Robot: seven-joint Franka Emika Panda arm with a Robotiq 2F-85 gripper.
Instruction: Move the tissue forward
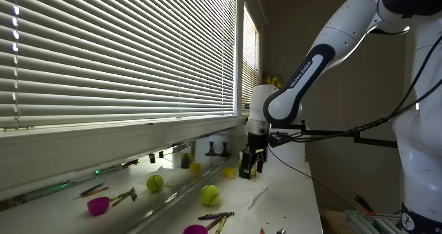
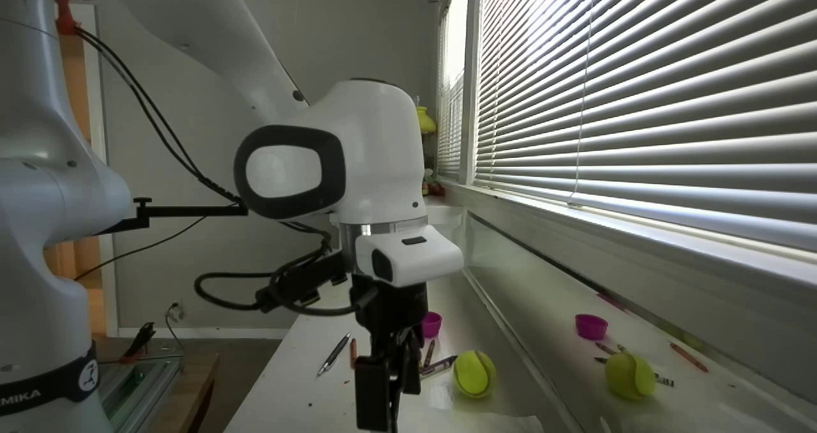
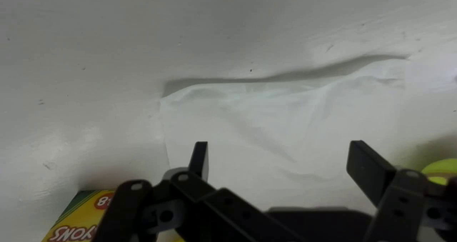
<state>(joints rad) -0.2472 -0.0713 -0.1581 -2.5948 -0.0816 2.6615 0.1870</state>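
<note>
Spread hand (image 3: 278, 160) hangs above the white tissue (image 3: 282, 127), height unclear.

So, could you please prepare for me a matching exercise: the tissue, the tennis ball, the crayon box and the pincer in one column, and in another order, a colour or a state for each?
1. Tissue
2. Tennis ball
3. Crayon box
4. Pincer

A. open
B. white and wrinkled
C. printed with letters
D. round and yellow-green

Pairs: 1-B, 2-D, 3-C, 4-A
</note>
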